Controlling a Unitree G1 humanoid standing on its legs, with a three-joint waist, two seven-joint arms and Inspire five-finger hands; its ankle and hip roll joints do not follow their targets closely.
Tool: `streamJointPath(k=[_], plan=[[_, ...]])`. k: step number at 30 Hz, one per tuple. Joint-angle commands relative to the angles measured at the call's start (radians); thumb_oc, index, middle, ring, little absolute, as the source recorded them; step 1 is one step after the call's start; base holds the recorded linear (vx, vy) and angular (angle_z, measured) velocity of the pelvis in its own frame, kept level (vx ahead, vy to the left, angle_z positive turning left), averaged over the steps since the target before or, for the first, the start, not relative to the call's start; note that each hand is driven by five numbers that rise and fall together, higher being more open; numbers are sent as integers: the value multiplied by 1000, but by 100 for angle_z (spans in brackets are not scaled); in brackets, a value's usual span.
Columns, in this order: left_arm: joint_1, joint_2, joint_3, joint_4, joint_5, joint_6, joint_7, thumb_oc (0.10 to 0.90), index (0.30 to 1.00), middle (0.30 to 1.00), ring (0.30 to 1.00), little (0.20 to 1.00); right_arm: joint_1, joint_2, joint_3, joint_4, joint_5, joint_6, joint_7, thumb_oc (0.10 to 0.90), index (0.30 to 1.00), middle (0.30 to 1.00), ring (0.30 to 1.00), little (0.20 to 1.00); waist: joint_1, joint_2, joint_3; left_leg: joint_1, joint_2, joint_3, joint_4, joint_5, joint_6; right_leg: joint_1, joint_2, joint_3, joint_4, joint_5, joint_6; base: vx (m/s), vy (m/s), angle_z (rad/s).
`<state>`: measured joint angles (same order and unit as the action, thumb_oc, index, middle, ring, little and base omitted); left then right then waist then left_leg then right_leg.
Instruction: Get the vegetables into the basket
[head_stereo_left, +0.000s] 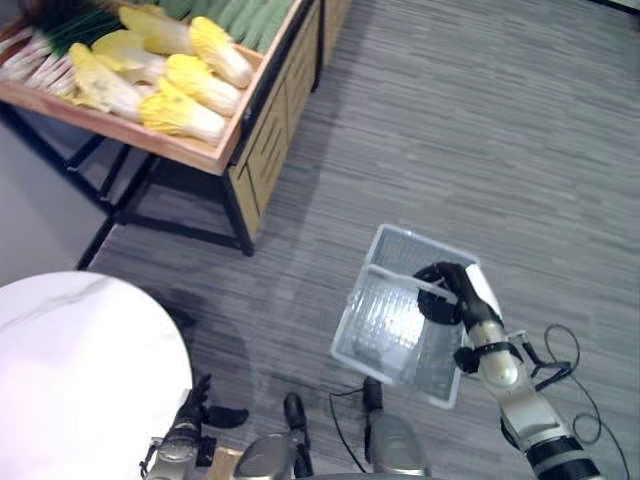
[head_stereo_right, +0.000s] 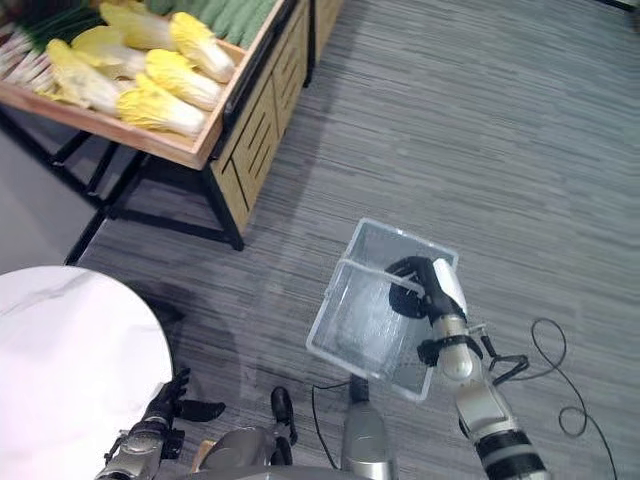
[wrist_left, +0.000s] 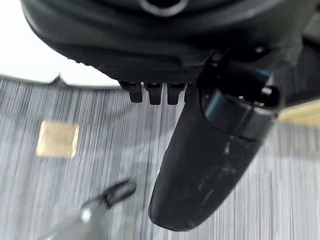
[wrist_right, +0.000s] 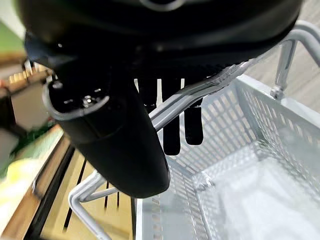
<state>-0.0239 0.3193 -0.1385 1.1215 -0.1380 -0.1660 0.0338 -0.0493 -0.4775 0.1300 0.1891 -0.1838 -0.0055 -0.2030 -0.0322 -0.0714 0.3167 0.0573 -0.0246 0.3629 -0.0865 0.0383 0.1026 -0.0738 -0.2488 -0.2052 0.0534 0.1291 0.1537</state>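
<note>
Right hand was seen in the left eye view at about 5 o'clock, its dark fingers curled round the handle of a pale plastic basket, which was carried well above the grey striped floor. The silver-grey forearm was angled up from the lower right, wrist bent inward over the basket's rim. The vegetables were found well apart from that hand, at 11 o'clock: yellow-green cabbages lay in a wooden crate stand, with spring onions beside them at the crate's far left. The left hand hung low at 7 o'clock, beside the edge of a round white table, holding nothing.

From the right eye view the same layout was recorded: basket at the centre-bottom, hand clamped on its handle, cabbages at 11 o'clock, table at 8 o'clock. No vegetable was seen inside the basket.

Through the left wrist view the left hand's fingers were shown short and bent under the palm, the thumb hanging loose, with striped floor and the table's edge past them.

Through the right wrist view the fingers were hooked over the metal handle, the thumb lying across it, and the basket's perforated walls sat directly beneath. The crate stand was glimpsed beyond.

No legible writing or label could be made out on any item.
</note>
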Motion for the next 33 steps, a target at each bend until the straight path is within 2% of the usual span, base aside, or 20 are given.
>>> streamJointPath(k=[1,5,8,12,20,21,22,23,24,25,26,27,28,29,30,33], plan=[[15,-27,28,-4,10,-7,-43,900,1000,1000,1000,1000,-122,-123,-140,-54,-42,-73,-67,400,300,300,300,300,-2,8,-70,-17,83,11,54,-72,-88,37,-28,-18,52,0,10,-20,35,-67],[22,-44,29,8,12,0,-68,900,1000,1000,1000,1000,-125,-140,-147,-20,-55,-62,-61,400,300,300,300,300,2,2,-80,-6,79,47,57,-79,-94,48,-25,-56,2,18,12,16,-10,-57],[20,-40,15,9,40,-6,-89,900,1000,1000,1000,1000,-119,-164,-167,15,-63,-50,-62,400,300,300,300,300,-10,6,-81,-1,83,48,87,-87,-107,64,-6,-38,-43,19,6,69,-147,-31],[13,-29,1,-5,58,-14,-86,900,1000,1000,1000,1000,-103,-189,-187,81,-84,-50,-86,400,300,300,300,300,-18,18,-82,-1,109,54,107,-80,-131,93,19,-41,-90,-12,-8,36,-149,-9],[-7,-23,-9,-39,62,-20,-69,900,1000,1000,1000,1000,-53,-203,-230,86,-90,-48,-97,400,300,300,300,300,-38,41,-78,-13,149,35,158,-66,-163,103,48,-29,-68,-60,-40,38,-151,1],[-12,-21,-6,-51,56,-23,-59,900,1000,1000,1000,1000,-46,-208,-232,79,-89,-51,-99,400,300,300,300,300,-37,40,-71,-33,162,23,221,-69,-174,107,51,-27,-67,-69,-48,-2,-205,11],[-19,-21,-9,-61,53,-26,-48,900,1000,1000,1000,1000,-37,-216,-238,72,-87,-57,-103,400,300,300,300,300,-38,35,-59,-83,189,0,337,-52,-197,118,59,-26,-75,-74,-64,-3,-205,23],[-20,-20,-9,-61,53,-25,-48,900,1000,1000,1000,1000,-37,-215,-239,72,-87,-57,-103,400,300,300,300,300,-39,35,-63,-91,190,-2,339,-50,-197,113,60,-27,-77,-72,-65,11,-191,28],[-23,-25,-13,-71,49,-31,-35,900,1000,1000,1000,1000,-35,-224,-241,72,-83,-67,-101,400,300,300,300,300,-27,32,-48,-121,190,-75,421,-33,-211,130,68,-16,-78,-82,-75,27,-72,26],[-22,-30,-18,-73,47,-32,-23,900,1000,1000,1000,1000,-38,-226,-236,74,-78,-69,-103,400,300,300,300,300,-13,33,-44,-138,160,-150,408,-24,-217,130,67,-4,-74,-85,-75,55,-58,-4],[-24,-34,-26,-70,49,-31,-14,900,1000,1000,1000,1000,-39,-230,-235,90,-74,-71,-109,400,300,300,300,300,-2,31,-44,-153,143,-191,356,-33,-214,128,64,4,-71,-84,-71,32,18,-23],[-24,-34,-26,-70,49,-31,-14,900,1000,1000,1000,1000,-39,-230,-235,90,-74,-71,-109,400,300,300,300,300,-2,31,-44,-153,143,-191,356,-33,-214,128,64,4,-71,-84,-71,91,61,-31],[-29,-37,-45,-61,53,-34,-12,900,1000,1000,1000,1000,-44,-225,-231,97,-62,-74,-119,400,300,300,300,300,-1,25,-48,-161,150,-205,226,-16,-205,132,54,7,-70,-81,-59,92,84,-15],[-33,-37,-53,-56,57,-35,-16,900,1000,1000,1000,1000,-40,-222,-231,90,-61,-76,-118,400,300,300,300,300,-6,27,-51,-146,155,-182,199,-15,-199,127,53,7,-65,-82,-54,114,113,0],[-34,-37,-56,-51,59,-34,-17,900,1000,1000,1000,1000,-43,-216,-227,97,-68,-77,-124,400,300,300,300,300,1,26,-57,-131,140,-199,192,-28,-188,118,53,19,-56,-87,-48,77,88,1],[-31,-43,-49,-32,66,-38,-9,900,1000,1000,1000,1000,-46,-197,-224,113,-60,-77,-131,400,300,300,300,300,7,23,-69,-89,116,-182,143,-32,-163,120,50,34,-59,-77,-42,120,165,-22]])
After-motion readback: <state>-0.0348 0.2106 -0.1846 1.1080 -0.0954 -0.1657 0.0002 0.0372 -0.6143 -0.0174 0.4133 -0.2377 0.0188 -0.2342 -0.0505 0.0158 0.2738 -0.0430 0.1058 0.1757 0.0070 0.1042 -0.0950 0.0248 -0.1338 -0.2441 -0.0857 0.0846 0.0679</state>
